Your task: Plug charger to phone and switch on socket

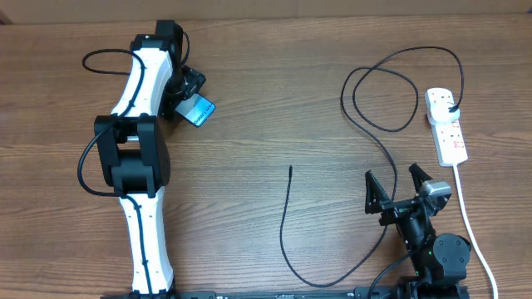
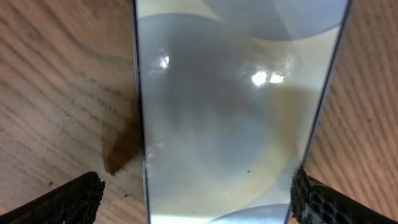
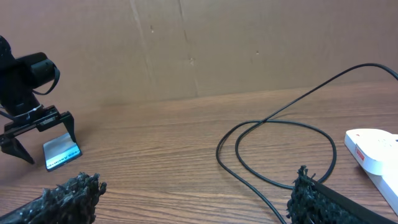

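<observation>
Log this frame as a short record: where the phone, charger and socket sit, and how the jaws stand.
phone: on the table, between the left jaws
charger: plug sits at the socket's far end; cable loops across the table; tip lies free mid-table, far from the phone
socket: on the right arm's side
socket switch: cannot tell
left jaws: open, one on each side of the phone
right jaws: open, empty, beside the cable
</observation>
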